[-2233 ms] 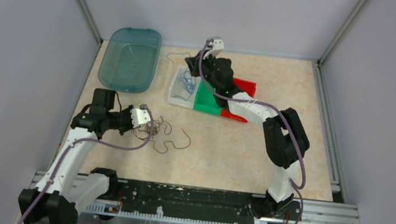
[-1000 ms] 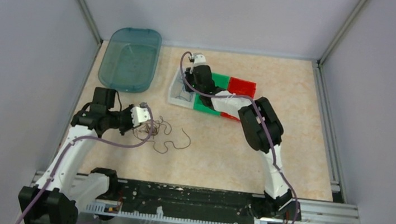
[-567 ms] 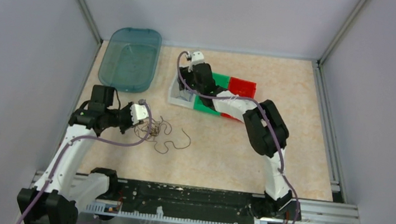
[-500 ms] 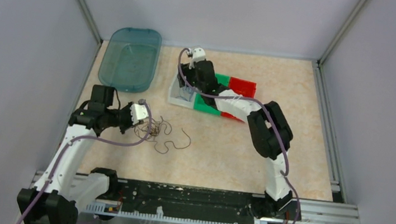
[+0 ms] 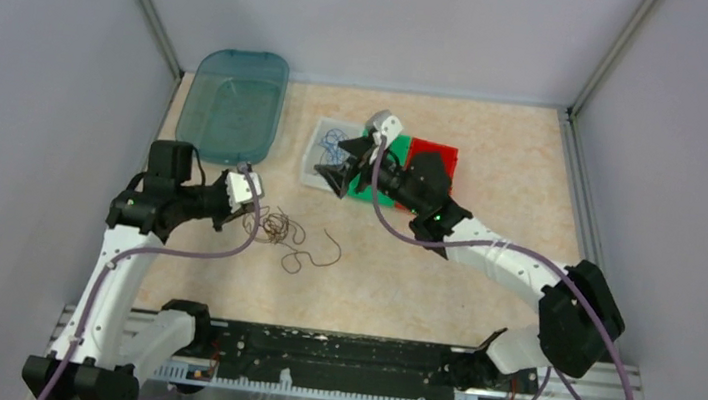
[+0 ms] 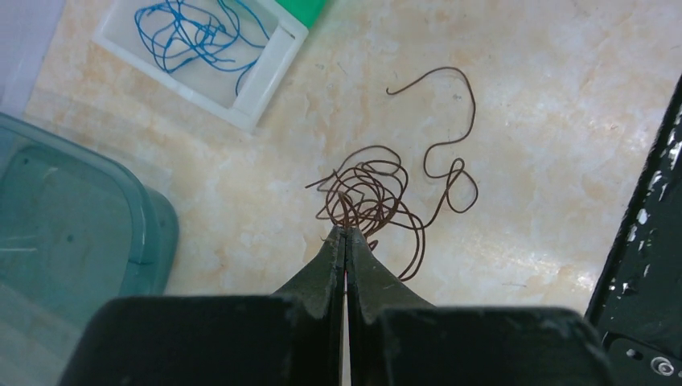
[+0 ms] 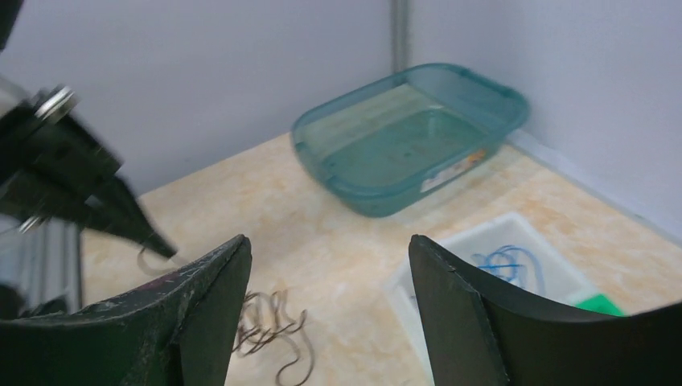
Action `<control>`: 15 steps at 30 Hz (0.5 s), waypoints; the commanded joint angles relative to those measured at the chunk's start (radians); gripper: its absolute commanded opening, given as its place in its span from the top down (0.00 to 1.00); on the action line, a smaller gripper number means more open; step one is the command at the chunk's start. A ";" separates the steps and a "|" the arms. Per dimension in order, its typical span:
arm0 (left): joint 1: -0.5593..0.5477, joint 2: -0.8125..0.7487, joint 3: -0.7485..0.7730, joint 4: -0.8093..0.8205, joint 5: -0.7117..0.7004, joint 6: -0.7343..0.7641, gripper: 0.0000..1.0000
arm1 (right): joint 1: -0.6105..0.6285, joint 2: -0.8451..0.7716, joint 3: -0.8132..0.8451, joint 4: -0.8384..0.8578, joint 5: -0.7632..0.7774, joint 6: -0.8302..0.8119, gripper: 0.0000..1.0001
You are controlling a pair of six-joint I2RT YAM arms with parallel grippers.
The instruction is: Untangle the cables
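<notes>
Beige tabletop [image 5: 399,296]: thin blue wires [image 6: 185,32] sit in white plastic bin [image 6: 269,76] at 12 o'clock; dark brown wire tangle [image 6: 370,193] not yet undone, left fingers [image 6: 326,269] pinched on it, right fingers [image 7: 454,314] spread, empty.

No legible text, number, brand or sign in any view.
- Only label candidate: sticker [image 7: 452,170] on outer side wall of teal plastic bin [image 7: 378,203], seen from right wrist camera. Pale strip with orange patch at one end; print too small and blurred to read.
- Same bin from top and left wrist cameras: no lettering made out.
- Arms, small sorting trays, tabletop, enclosure walls: no readable markings.
</notes>
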 commanded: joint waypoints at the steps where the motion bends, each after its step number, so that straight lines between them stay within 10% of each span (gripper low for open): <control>1: 0.002 -0.016 0.091 -0.069 0.127 -0.043 0.97 | 0.073 -0.034 -0.093 0.131 -0.199 0.009 0.27; 15: 0.001 -0.020 0.229 -0.132 0.289 -0.134 0.96 | 0.219 0.168 -0.011 0.385 -0.310 0.166 0.27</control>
